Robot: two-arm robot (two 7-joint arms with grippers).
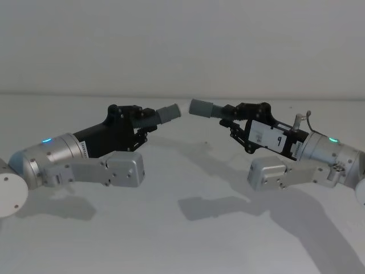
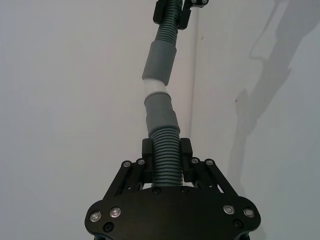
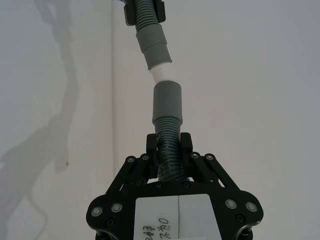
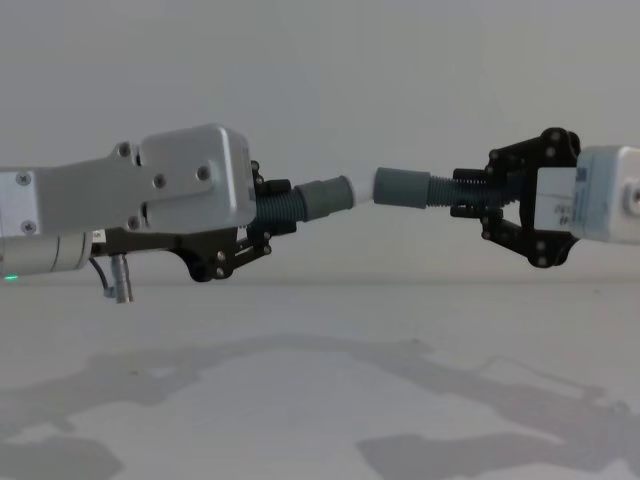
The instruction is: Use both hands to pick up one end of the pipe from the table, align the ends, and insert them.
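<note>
Fingers point(image 2: 186, 150) of the left gripper point(image 2: 166, 150) and right gripper point(image 3: 170, 145) clench their hose pieces point(image 4: 290, 205) above the surface point(image 1: 188, 240). Cuffs point(image 4: 405, 187) look slightly angled, so pushing now could jam the white tip point(image 2: 154, 89) against the socket rim.

Dark grey ribbed pipe point(image 4: 300, 203) — white tip point(image 2: 154, 86)

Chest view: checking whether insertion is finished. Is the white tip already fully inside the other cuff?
No. The white tip shows bare between the left gripper's cuff and the right gripper's socket cuff.
</note>
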